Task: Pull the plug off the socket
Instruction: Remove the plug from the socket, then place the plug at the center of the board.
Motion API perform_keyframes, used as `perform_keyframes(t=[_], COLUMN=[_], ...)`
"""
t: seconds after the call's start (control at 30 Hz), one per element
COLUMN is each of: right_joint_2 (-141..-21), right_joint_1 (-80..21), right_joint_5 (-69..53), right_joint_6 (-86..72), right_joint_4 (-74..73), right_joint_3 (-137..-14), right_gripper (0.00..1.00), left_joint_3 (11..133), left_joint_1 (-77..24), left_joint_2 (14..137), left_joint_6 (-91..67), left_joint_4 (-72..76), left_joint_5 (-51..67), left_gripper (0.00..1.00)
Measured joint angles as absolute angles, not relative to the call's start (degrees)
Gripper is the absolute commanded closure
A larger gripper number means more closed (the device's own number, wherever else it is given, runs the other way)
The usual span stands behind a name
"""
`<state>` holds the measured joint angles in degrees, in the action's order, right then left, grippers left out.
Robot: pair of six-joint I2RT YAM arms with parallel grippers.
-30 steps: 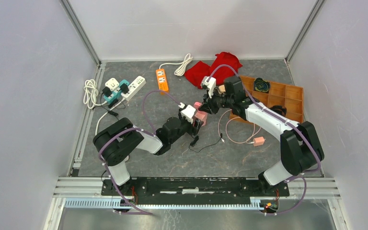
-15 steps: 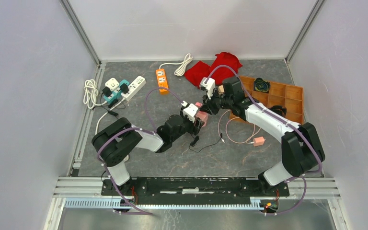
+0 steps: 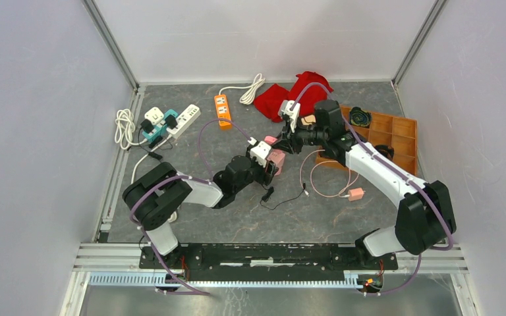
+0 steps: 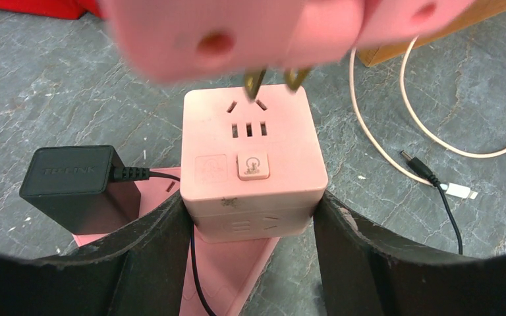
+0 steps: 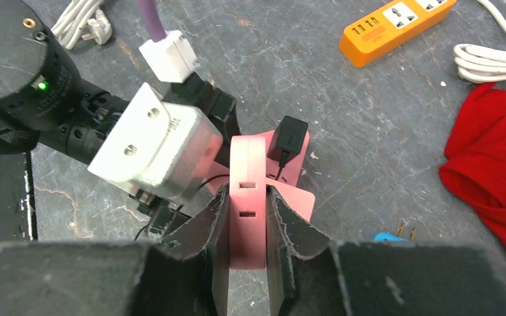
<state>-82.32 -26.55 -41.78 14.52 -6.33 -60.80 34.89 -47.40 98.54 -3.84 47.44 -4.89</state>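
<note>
Compartments of the wooden tray (image 3: pixel 405 135) at the right hold a black coil (image 3: pixel 360 117) in a far corner; the rest is too small to tell. Left gripper (image 4: pixel 250 205) clamps the pink socket (image 4: pixel 252 151) at mid-table. Right gripper (image 5: pixel 247 197) pinches the pink plug (image 5: pixel 246 171), its two prongs bare just above the socket's slots. A black adapter (image 4: pixel 72 181) sits just beside the socket. A pink cable (image 3: pixel 326 181) loops nearby; red cloth (image 3: pixel 296 92) and an orange power strip (image 3: pixel 222 109) lie behind.
</note>
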Motion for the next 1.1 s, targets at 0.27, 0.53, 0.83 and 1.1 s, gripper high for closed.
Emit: perform_keyframes(t=[0.27,0.53,0.83,1.1], right_joint_2=[-81.25,-82.17,-87.85,-91.42], right_joint_1=[-22.02,-18.55,-16.16,-16.05], right_joint_5=[-41.43,-41.15,-41.39,-41.65], right_joint_6=[16.38,17.5,18.31,18.81], right_joint_4=[-6.11,-5.19,-5.32,-5.52], right_joint_3=[-60.77,-60.14,-60.14,-60.16], right_gripper=[1.0,1.0,0.99,0.99], left_joint_3=[33.8,29.65,26.57,23.35], left_joint_1=[-45.71,-44.42,-44.07,-43.99], left_joint_2=[95.53,92.99,90.0,85.6], left_joint_6=[-4.05,-5.76,-7.31,-9.17], left_joint_4=[43.79,46.09,46.57,42.72], left_joint_5=[-5.98,-8.54,-9.58,-9.34], left_gripper=[0.96,0.7,0.23,0.07])
